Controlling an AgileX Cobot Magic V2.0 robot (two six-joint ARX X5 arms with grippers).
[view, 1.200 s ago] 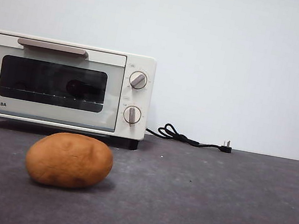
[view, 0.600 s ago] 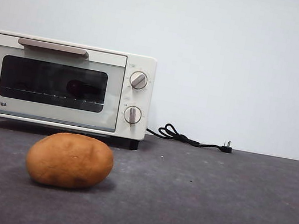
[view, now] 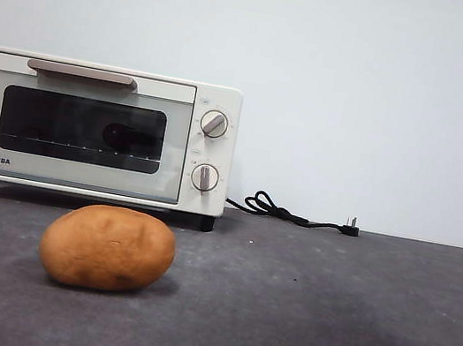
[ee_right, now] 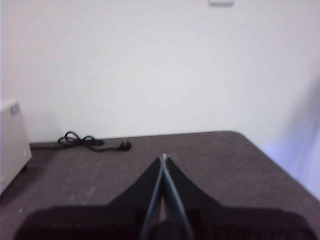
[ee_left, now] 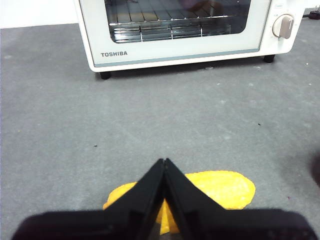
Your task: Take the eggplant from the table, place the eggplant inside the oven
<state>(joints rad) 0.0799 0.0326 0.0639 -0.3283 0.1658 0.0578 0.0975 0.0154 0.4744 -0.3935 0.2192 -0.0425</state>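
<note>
The oven (view: 102, 131) is sitting upright at the back of the table (view: 323, 315), cream-white, TOSHIBA on its front, and its dark glass door is staying closed under the beige bar handle. It is standing well ahead of the left gripper (ee_left: 164, 161) and its pressed-together fingertips. The wire rack is showing through the glass. A dark rounded shape (view: 123, 136) is lying on it, possibly the eggplant, too dim to confirm. The grey speckled table is stretching out flat beneath those fingers.
</note>
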